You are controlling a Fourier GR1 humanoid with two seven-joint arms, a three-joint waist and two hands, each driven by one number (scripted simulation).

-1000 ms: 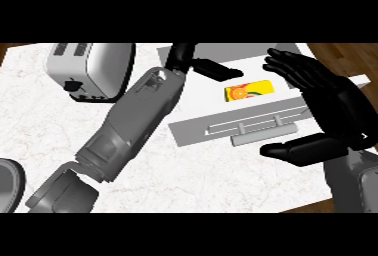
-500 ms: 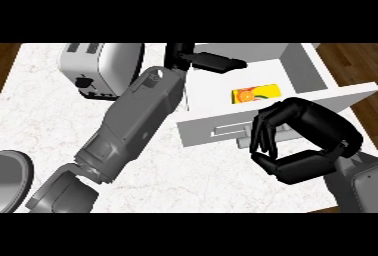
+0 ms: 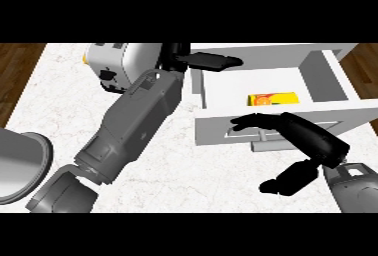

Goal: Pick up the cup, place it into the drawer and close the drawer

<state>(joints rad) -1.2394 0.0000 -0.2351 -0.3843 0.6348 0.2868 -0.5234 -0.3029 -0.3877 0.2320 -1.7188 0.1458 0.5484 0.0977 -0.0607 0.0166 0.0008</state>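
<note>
The right hand [image 3: 314,145] is reaching in from the lower right, its straight fingers [image 3: 255,121] lying across the front panel of the white drawer [image 3: 325,82], near the handle; the thumb is hanging apart below, and the hand is gripping nothing. Just beyond those fingers, inside the open drawer, the orange-and-yellow cup [image 3: 272,99] is lying on the drawer floor, near the front wall and apart from the hand. Farther back, the left hand [image 3: 210,61] is stretching over the drawer's rear left corner with fingers extended, holding nothing. A toaster [image 3: 118,62] is sitting at the far left of the marble counter [image 3: 59,100].
</note>
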